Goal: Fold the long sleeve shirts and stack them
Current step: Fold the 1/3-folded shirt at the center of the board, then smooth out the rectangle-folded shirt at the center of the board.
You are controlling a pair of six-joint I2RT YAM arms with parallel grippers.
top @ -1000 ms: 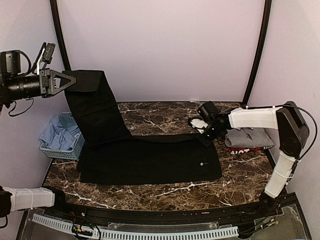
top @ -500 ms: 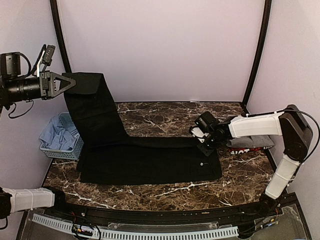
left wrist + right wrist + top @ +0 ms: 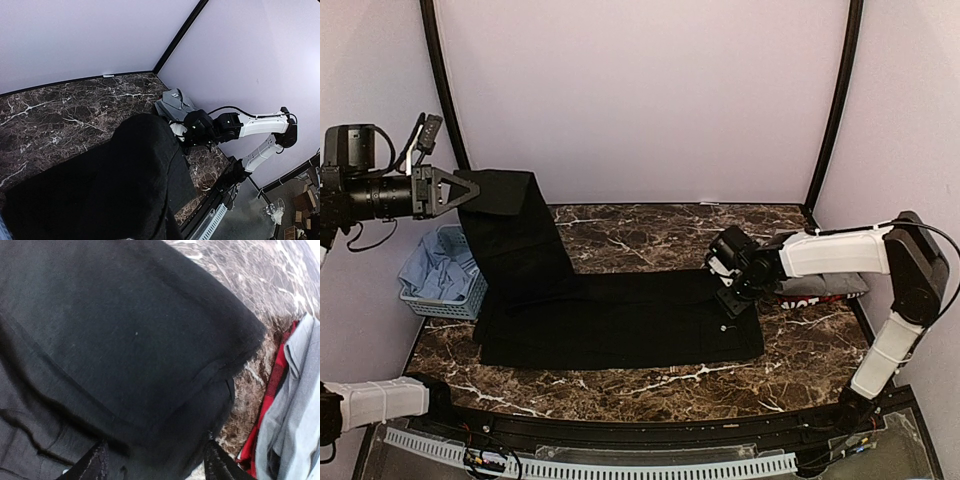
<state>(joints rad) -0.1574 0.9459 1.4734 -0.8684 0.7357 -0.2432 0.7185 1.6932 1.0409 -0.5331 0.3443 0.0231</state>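
There are three shirts. The large plain black cloth shirt (image 3: 620, 320) lies spread flat over the middle of the dark, white-veined marble table (image 3: 650, 225). Only its left end leaves the surface, rising as one long strip.

There are two grippers. The left gripper (image 3: 472, 190) is clamped tight on the top of that strip and holds it in the air above the black shirt's back-left corner. The right gripper (image 3: 155, 465) is low at the black shirt's right edge. Its two fingers (image 3: 95, 462) are spread wide, with a doubled layer of the black cloth lying beneath and between them, and they pinch nothing.

The other two shirts sit in one small pile just right of the black shirt, close to its right edge. The folded grey cloth shirt (image 3: 295, 390) is on top. Under it is the red-edged cloth shirt (image 3: 810, 298), which shows a strip of red and some white lettering. The right arm crosses in front of this pile in the top view and hides part of it.

One light-blue plastic lattice basket (image 3: 440, 308) stands just left of the black shirt, beside the foot of the raised strip. It holds one bundle of crumpled pale blue cloth (image 3: 435, 270).
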